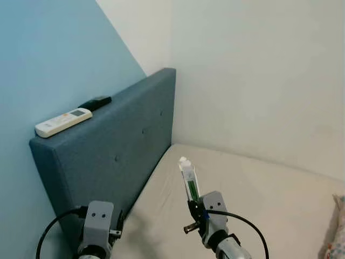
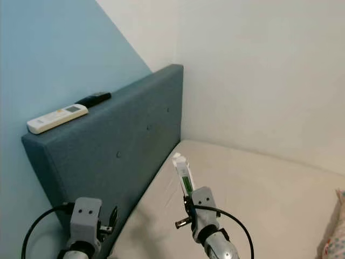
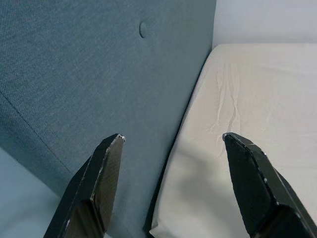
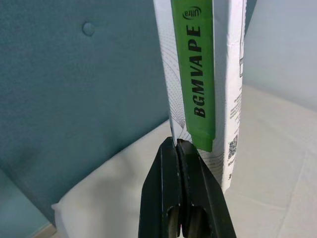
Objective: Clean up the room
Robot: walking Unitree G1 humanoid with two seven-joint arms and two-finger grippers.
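A slim white box with a green stripe reading BGMVAPE [image 4: 203, 74] stands upright in my right gripper [image 4: 177, 144], which is shut on its lower end. The same box [image 1: 188, 179] rises above the right wrist over the bed's near left part. My left gripper [image 3: 171, 139] is open with nothing between its fingers, facing the blue headboard [image 3: 99, 74] and the mattress edge. A white remote [image 1: 63, 122] and a black remote [image 1: 95, 102] lie on top of the headboard [image 1: 124, 140].
The cream mattress [image 1: 259, 199] spreads to the right, up to the white wall [image 1: 259, 70]. A blue wall [image 1: 48, 54] stands behind the headboard. A patterned fabric edge [image 1: 337, 232] shows at the far right.
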